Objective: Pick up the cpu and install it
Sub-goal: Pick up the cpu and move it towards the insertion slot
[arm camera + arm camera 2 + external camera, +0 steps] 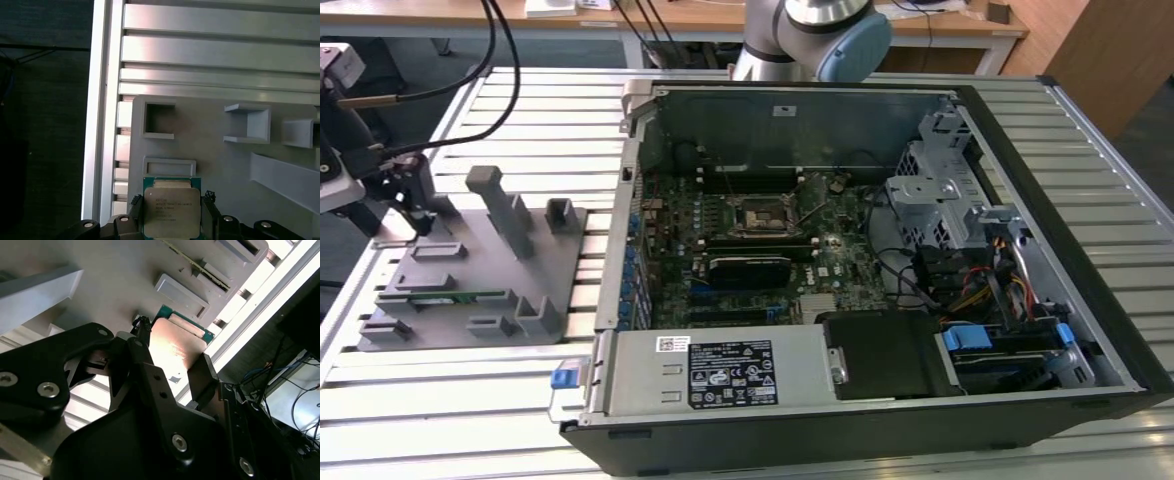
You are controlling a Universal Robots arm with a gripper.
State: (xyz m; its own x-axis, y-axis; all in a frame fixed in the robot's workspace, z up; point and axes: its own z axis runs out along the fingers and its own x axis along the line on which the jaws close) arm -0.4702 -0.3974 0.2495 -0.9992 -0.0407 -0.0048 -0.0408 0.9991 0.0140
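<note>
At the exterior view's left, pincer (403,195) hangs low over grey fixture (467,270) on table (454,410). Second wrist view: fingers (200,375) look clenched on cpu (175,347) edges. First wrist view: cpu is held above fixture. Pick-up step; lifting wants a level hold.

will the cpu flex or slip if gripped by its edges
Likely stiff: the cpu is a flat square, metal lid on a green board, so little flex. The smooth lid looks slippery and its thin edges offer little hold. Held between the fingers above the grey fixture, it should not roll.
</note>
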